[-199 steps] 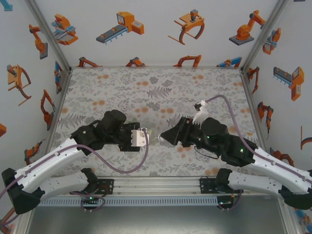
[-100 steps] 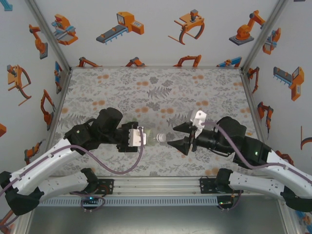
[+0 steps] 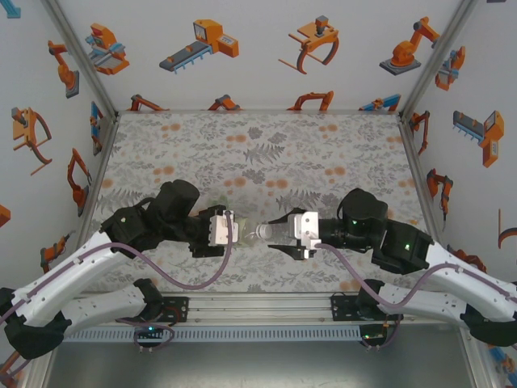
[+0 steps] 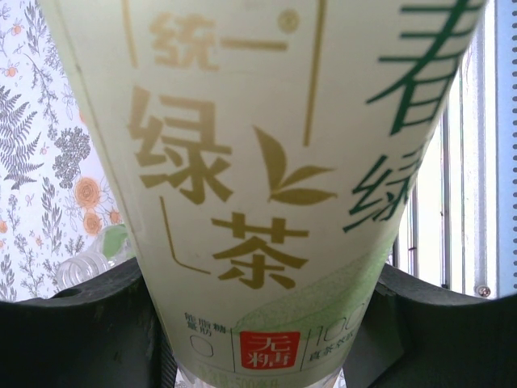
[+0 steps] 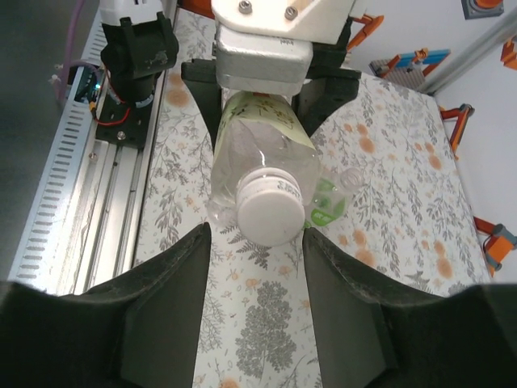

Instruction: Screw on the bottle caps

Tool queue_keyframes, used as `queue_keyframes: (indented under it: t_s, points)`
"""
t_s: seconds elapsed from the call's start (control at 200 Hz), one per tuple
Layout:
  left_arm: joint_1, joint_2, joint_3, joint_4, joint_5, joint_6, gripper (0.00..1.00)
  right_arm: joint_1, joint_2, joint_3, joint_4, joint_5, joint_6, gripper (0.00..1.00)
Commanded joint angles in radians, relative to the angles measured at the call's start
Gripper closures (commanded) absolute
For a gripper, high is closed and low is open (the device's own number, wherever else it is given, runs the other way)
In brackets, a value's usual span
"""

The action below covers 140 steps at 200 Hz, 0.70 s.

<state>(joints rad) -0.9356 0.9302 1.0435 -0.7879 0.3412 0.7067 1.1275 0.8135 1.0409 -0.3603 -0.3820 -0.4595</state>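
Note:
My left gripper point(image 3: 230, 229) is shut on a clear bottle point(image 3: 257, 233) with a pale green tea label point(image 4: 266, 162), holding it level with the neck pointing right. A white cap point(image 5: 272, 207) sits on its neck. My right gripper point(image 5: 257, 234) faces it head-on, jaws either side of the cap. The right fingertip point(image 5: 311, 242) reaches the cap's edge, and a narrow gap shows at the left fingertip point(image 5: 202, 242). In the top view the right gripper point(image 3: 279, 232) meets the bottle's mouth above the mat's front middle.
Another clear bottle with a green label point(image 5: 325, 207) lies on the flowered mat point(image 3: 266, 153) beneath the held one, seen too as a bottle point(image 4: 93, 257) in the left wrist view. The metal rail point(image 5: 97, 202) runs along the near edge. Printed walls point(image 3: 242, 48) enclose the mat.
The right arm swung left and turned its wrist, bringing its jaws around the cap while they narrowed. The left arm shifted slightly, still holding the bottle.

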Motion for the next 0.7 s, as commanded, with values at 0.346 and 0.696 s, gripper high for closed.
queue_keyframes:
  t_s: [0.346, 0.696]
  points:
    - [-0.006, 0.0, 0.032, -0.028, 0.036, -0.01, 1.0, 0.004, 0.031, 0.054, 0.058, -0.054, -0.021, 0.6]
    - [-0.006, -0.012, 0.035, -0.015, 0.014, -0.001, 1.0, 0.004, 0.052, 0.056, 0.032, 0.017, 0.194, 0.84]
